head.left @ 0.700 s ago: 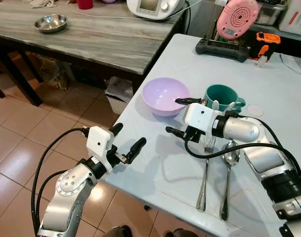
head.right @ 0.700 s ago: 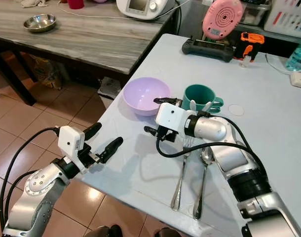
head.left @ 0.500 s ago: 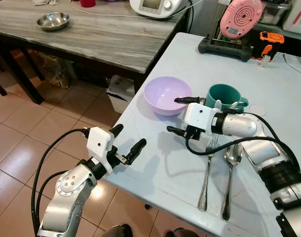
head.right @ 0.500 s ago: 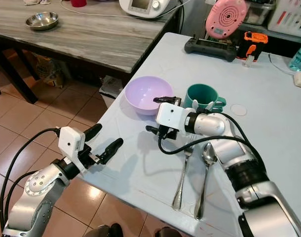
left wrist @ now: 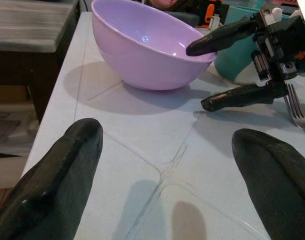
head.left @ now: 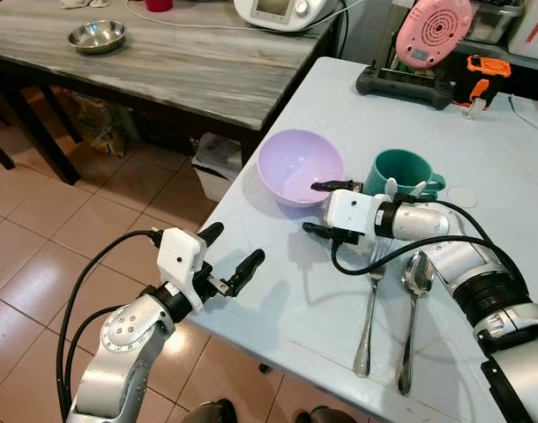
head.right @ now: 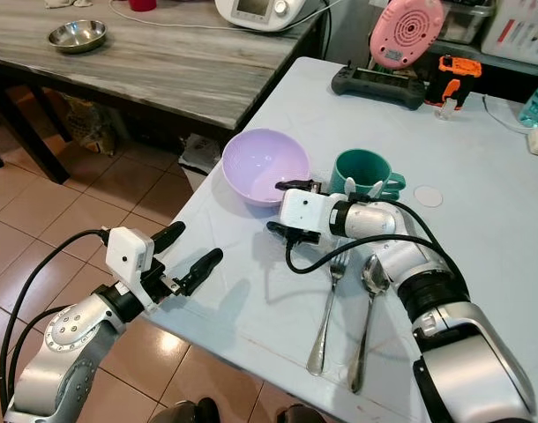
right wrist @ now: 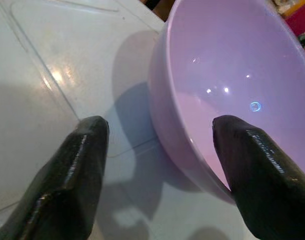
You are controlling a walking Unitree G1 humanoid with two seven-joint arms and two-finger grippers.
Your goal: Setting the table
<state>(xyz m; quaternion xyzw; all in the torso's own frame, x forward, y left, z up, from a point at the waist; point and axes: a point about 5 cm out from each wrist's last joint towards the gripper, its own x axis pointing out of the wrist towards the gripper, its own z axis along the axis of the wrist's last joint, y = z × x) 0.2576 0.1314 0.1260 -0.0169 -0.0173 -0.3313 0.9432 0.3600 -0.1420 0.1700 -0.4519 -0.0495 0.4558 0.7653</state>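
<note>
A long grey wooden table (head.left: pixel 190 66) runs along the far side of the room, with a small steel bowl (head.left: pixel 97 36) on it and a white kitchen appliance (head.left: pixel 282 11) at its end. Nearer stands the pale blue table (head.left: pixel 481 150) being set, its corner jutting over the terracotta floor tiles (head.left: pixel 48 229).

At the back of the pale table sit a black controller (head.left: pixel 404 83), a pink round gadget (head.left: pixel 429 32) and an orange-and-black tool (head.left: pixel 477 72).

The robot's right arm reaches across the tabletop. Its right gripper (head.left: pixel 321 208) has its fingers spread wide on either side of the near rim of the lilac bowl (head.left: pixel 299 166): one finger lies over the rim toward the inside, the other hangs outside, above the tabletop. I cannot tell whether either finger touches the rim. The bowl is tipped up on one side near the table's left edge.

The left gripper (head.left: pixel 229 253) hovers at the table's near-left corner, fingers parted and holding nothing, aimed toward the bowl.

Just right of the bowl stands a teal mug (head.left: pixel 401 171) with two white tips standing in front of it. In front of the mug a fork (head.left: pixel 369 304) and a spoon (head.left: pixel 410 313) lie side by side, handles toward the robot. A small pale disc (head.left: pixel 460 196) lies to the right of the mug.
</note>
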